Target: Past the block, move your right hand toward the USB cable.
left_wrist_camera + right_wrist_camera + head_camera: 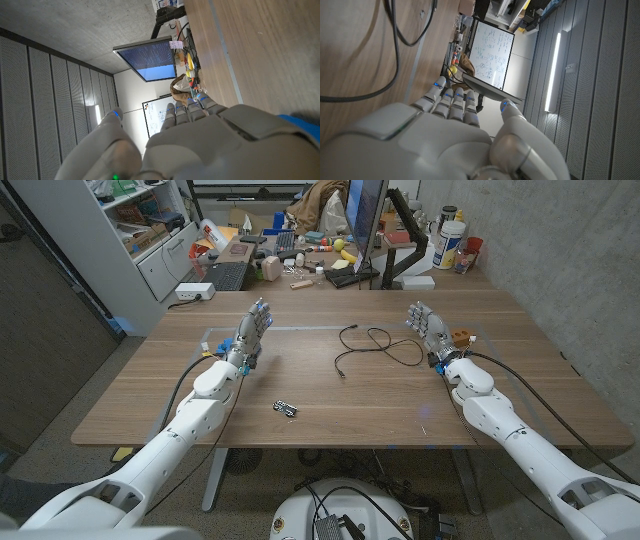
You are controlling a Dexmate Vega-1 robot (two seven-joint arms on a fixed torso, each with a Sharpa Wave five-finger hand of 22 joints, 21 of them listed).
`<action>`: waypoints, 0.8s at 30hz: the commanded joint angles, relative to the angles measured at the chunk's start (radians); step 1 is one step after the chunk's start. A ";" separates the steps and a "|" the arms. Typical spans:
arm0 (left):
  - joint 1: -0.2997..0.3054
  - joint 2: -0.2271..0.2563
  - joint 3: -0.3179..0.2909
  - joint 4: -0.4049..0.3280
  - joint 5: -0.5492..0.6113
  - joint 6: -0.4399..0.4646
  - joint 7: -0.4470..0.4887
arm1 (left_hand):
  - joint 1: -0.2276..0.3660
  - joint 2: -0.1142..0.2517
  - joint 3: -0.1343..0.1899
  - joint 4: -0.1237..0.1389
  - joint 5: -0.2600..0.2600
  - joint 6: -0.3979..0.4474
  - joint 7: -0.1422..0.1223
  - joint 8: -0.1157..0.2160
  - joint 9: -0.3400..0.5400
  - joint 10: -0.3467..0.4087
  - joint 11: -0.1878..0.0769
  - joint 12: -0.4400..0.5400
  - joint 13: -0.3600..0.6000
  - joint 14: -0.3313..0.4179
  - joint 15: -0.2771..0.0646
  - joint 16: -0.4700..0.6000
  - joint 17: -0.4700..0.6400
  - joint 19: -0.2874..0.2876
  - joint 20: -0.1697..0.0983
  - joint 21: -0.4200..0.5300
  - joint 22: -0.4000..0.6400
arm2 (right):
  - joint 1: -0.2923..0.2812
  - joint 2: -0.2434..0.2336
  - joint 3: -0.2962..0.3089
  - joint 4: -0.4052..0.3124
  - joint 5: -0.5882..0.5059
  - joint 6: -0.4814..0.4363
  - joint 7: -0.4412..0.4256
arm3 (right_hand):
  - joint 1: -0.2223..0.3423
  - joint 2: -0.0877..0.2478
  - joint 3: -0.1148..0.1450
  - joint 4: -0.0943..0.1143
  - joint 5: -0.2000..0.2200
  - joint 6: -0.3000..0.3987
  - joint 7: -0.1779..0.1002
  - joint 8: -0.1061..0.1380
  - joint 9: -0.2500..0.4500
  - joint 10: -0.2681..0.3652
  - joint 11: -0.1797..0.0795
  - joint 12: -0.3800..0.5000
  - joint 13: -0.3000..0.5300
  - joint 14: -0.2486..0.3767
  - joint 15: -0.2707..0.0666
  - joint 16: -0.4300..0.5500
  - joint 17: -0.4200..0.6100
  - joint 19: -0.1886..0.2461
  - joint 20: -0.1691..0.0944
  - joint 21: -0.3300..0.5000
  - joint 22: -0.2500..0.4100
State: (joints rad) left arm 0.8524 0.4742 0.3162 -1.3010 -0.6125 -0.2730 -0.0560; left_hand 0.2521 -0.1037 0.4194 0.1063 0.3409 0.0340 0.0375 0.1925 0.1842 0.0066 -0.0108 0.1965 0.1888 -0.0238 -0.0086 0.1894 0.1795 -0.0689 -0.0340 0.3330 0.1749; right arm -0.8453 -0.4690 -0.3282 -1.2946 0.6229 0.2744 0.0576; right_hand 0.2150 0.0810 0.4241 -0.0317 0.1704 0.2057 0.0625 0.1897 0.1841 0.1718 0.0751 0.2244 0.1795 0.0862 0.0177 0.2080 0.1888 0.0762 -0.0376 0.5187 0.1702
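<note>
Nearest the front edge of the table (150, 405) lay a small toy car (286, 408), a little left of the middle. Further back, the black USB cable (378, 343) sprawled in loose loops around the table's centre. Toward the right edge stood the right robot hand (428, 330), fingers straight and slightly apart, gripping nothing, with the orange block (460, 337) just beside it on its outer side. Toward the left edge, the left robot hand (250, 335) was likewise upright, fingers extended, holding nothing.
</note>
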 commanded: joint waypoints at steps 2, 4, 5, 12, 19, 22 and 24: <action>0.030 -0.099 -0.133 -0.010 0.109 0.064 -0.079 | 0.009 0.002 0.007 0.000 0.003 0.001 0.010 0.007 0.002 -0.003 -0.010 0.007 0.002 -0.012 0.000 0.003 0.004 -0.013 -0.066 0.003 0.002 | -0.023 0.095 0.114 0.001 -0.099 -0.048 0.067 | 0.007 0.003 0.005 -0.001 0.006 0.007 -0.002 0.005 0.005 0.010 -0.002 0.005 0.005 0.007 0.000 0.004 0.003 0.009 -0.026 0.004 0.003; 0.033 -0.113 -0.148 -0.012 0.125 0.073 -0.089 | 0.009 0.003 0.006 0.000 0.003 0.000 0.009 0.007 0.002 -0.002 -0.008 0.007 0.002 -0.014 0.000 0.003 0.004 -0.013 -0.065 0.002 0.002 | -0.025 0.108 0.129 0.003 -0.113 -0.052 0.078 | 0.007 0.003 0.004 -0.002 0.006 0.007 -0.002 0.005 0.005 0.011 0.000 0.005 0.005 0.008 0.001 0.004 0.003 0.009 -0.026 0.004 0.003; 0.034 -0.118 -0.155 -0.013 0.132 0.076 -0.094 | 0.010 0.003 0.006 0.000 0.003 0.001 0.009 0.007 0.002 -0.002 -0.008 0.007 0.002 -0.015 0.000 0.002 0.004 -0.013 -0.065 0.002 0.002 | -0.026 0.114 0.135 0.004 -0.120 -0.054 0.082 | 0.007 0.003 0.004 -0.002 0.006 0.008 -0.002 0.005 0.005 0.011 0.000 0.005 0.006 0.008 0.000 0.004 0.003 0.009 -0.026 0.003 0.003; 0.040 -0.152 -0.195 -0.018 0.173 0.093 -0.118 | 0.010 0.004 0.004 0.000 0.004 -0.001 0.009 0.006 0.002 -0.004 -0.007 0.006 0.002 -0.016 0.001 0.002 0.005 -0.016 -0.061 -0.002 0.002 | -0.023 0.149 0.171 0.015 -0.163 -0.050 0.111 | 0.007 0.003 0.002 -0.003 0.006 0.007 -0.004 0.005 0.005 0.012 -0.003 0.004 0.006 0.009 -0.001 0.003 0.003 0.010 -0.026 0.000 0.003; 0.043 -0.177 -0.220 -0.021 0.197 0.105 -0.136 | 0.010 0.005 0.003 0.000 0.004 -0.002 0.008 0.005 0.002 -0.005 -0.010 0.006 0.002 -0.020 0.004 0.001 0.005 -0.018 -0.056 -0.006 0.003 | -0.017 0.169 0.195 0.023 -0.201 -0.038 0.131 | 0.007 0.003 -0.001 -0.004 0.006 0.005 -0.007 0.004 0.005 0.012 -0.005 0.003 0.006 0.009 -0.003 0.003 0.003 0.011 -0.025 -0.003 0.003; 0.046 -0.185 -0.227 -0.024 0.204 0.110 -0.140 | 0.010 0.005 0.002 0.000 0.004 -0.002 0.008 0.005 0.002 -0.004 -0.010 0.006 0.002 -0.020 0.004 0.001 0.005 -0.018 -0.055 -0.007 0.003 | -0.013 0.177 0.203 0.029 -0.211 -0.034 0.141 | 0.008 0.004 -0.002 -0.005 0.006 0.005 -0.008 0.004 0.005 0.012 -0.006 0.003 0.006 0.009 -0.003 0.003 0.003 0.012 -0.025 -0.004 0.003; 0.047 -0.189 -0.231 -0.024 0.210 0.112 -0.143 | 0.010 0.006 0.002 0.000 0.004 -0.001 0.008 0.005 0.002 -0.005 -0.006 0.006 0.002 -0.021 0.004 0.000 0.005 -0.019 -0.054 -0.008 0.003 | -0.011 0.181 0.208 0.032 -0.216 -0.032 0.146 | 0.008 0.004 -0.002 -0.006 0.006 0.005 -0.007 0.004 0.005 0.012 -0.005 0.003 0.006 0.009 -0.003 0.002 0.003 0.012 -0.025 -0.005 0.004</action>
State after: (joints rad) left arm 0.8897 0.3276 0.1307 -1.3179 -0.4427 -0.1819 -0.1724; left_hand 0.2521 -0.1037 0.4193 0.1063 0.3416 0.0339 0.0374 0.1925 0.1840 0.0027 -0.0145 0.1965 0.1887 -0.0371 -0.0054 0.1894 0.1793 -0.0776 -0.0358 0.3286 0.1747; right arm -0.8655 -0.3229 -0.1593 -1.2765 0.4612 0.2313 0.1646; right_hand 0.2156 0.0803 0.4210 -0.0346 0.1703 0.2056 0.0625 0.1897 0.1839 0.1754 0.0716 0.2244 0.1841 0.0860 0.0176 0.2080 0.1886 0.0796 -0.0339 0.5187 0.1701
